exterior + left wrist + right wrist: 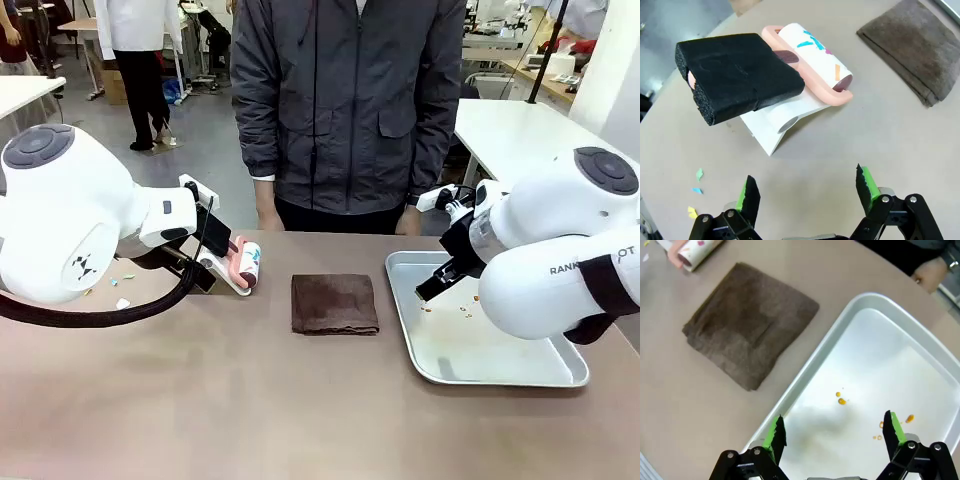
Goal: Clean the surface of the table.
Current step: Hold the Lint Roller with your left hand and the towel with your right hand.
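Lettering on the right arm [560, 270] reads "RANK", the rest cut off. We log a silver tray [500, 345] on the table [250, 400], its right side, holding a few orange specks [841, 401]. Over it hangs the right gripper [833, 429], jaws wide. Equally wide, the left gripper [806, 185] sits above tabletop near a lint roller [812, 55] flecked with coloured paper. A folded brown cloth [335, 303] lies between roller and tray.

Brown cloth [335, 303], silver tray [500, 375], pink-framed white roller [812, 52], tan table [250, 400]

A pink-framed lint roller [247, 266] flecked with paper bits lies left, a folded brown cloth [335, 303] centre, a silver tray [520, 372] with orange drops [841, 401] right.
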